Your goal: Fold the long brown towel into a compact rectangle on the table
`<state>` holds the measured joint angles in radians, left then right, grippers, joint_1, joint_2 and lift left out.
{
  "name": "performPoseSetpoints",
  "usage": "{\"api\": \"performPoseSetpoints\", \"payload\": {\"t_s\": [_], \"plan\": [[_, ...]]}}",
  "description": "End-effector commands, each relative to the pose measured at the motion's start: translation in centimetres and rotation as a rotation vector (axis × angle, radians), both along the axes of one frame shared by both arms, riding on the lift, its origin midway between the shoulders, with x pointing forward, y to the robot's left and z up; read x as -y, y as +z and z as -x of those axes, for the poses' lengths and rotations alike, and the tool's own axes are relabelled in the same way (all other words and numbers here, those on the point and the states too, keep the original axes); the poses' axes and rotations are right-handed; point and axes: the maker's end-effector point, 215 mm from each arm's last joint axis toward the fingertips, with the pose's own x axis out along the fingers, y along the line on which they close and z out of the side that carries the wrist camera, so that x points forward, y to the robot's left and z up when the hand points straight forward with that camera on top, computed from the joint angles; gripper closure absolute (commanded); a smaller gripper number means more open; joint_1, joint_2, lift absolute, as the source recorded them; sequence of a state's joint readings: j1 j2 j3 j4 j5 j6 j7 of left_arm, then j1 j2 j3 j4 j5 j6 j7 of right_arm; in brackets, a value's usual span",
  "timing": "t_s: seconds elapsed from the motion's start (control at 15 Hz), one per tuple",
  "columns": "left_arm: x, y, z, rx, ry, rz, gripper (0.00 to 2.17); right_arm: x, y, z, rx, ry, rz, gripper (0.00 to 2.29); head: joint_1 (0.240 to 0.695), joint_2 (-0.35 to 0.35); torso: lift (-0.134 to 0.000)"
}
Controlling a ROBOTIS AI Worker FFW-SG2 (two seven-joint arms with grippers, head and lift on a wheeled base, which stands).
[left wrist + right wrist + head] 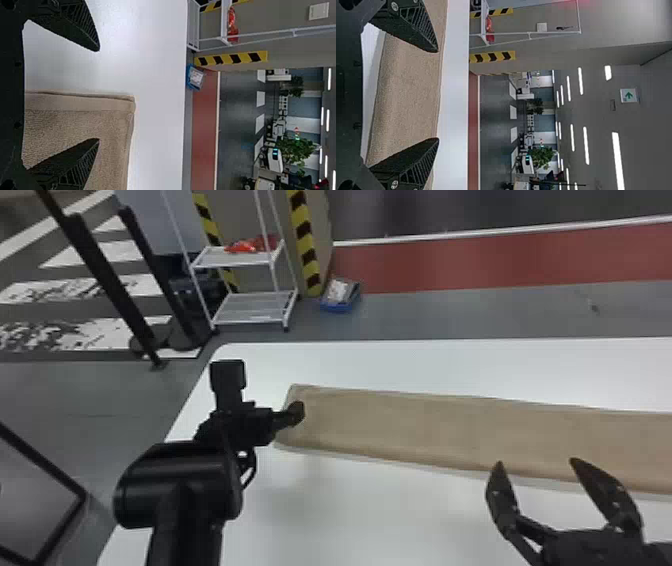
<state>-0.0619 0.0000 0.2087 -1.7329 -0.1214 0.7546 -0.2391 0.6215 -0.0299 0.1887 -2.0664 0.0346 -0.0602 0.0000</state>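
poised at the end of the towel [425,430]

holding left gripper [98,95] wide astride the short edge, half over towel and half over table [154,118], likely to pinch that end and bring it toward right gripper [536,461]; set wide as well, above the near long edge, perhaps to help with the fold; flat and unfolded beneath both

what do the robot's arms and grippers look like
The left arm is black, with a rounded, cylindrical joint and a looped black cable. The left gripper and right gripper have black, tapering, ribbed fingers; silver screw heads show on the right one.
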Motion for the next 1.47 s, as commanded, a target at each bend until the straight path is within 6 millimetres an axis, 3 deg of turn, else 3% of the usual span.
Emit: {"api": "performPoseSetpoints", "payload": {"t_s": [0.0,0.2,0.33,0.53,0.6,1.0,1.27,1.4], "plan": [[0.3,-1.6,0.7,-0.059,-0.001,0.024,0.07,0.0,-0.2,-0.1,-0.003,0.002,0.002,0.09,0.695,0.215,-0.122],[1.8,-3.9,2.5,-0.167,-0.043,0.104,0.22,0.0,-0.4,-0.2,-0.005,0.003,0.001,0.09,0.695,0.211,-0.122],[2.9,-4.7,3.4,-0.206,-0.077,0.141,0.61,0.0,-0.5,-0.2,-0.006,0.003,0.002,0.09,0.695,0.198,-0.122],[3.3,-4.1,3.9,-0.193,-0.099,0.142,1.92,0.0,-0.4,-0.1,-0.006,0.003,0.002,0.09,0.695,0.185,-0.122],[3.1,-3.5,4.2,-0.179,-0.097,0.131,2.09,0.0,-0.4,-0.1,-0.006,0.003,0.002,0.09,0.695,0.184,-0.122],[1.8,0.8,7.3,-0.08,-0.107,0.141,2.09,0.0,-0.7,-0.3,-0.009,0.004,0.003,0.09,0.695,0.196,-0.122],[-5.3,4.7,9.3,0.009,-0.001,0.16,2.09,0.2,-0.8,-0.4,-0.008,0.004,0.005,0.09,0.695,0.228,-0.122],[-8.9,7.2,9.8,0.059,0.062,0.137,2.09,0.7,-1.0,-0.5,-0.012,-0.001,0.004,0.09,0.695,0.283,-0.122]]}}
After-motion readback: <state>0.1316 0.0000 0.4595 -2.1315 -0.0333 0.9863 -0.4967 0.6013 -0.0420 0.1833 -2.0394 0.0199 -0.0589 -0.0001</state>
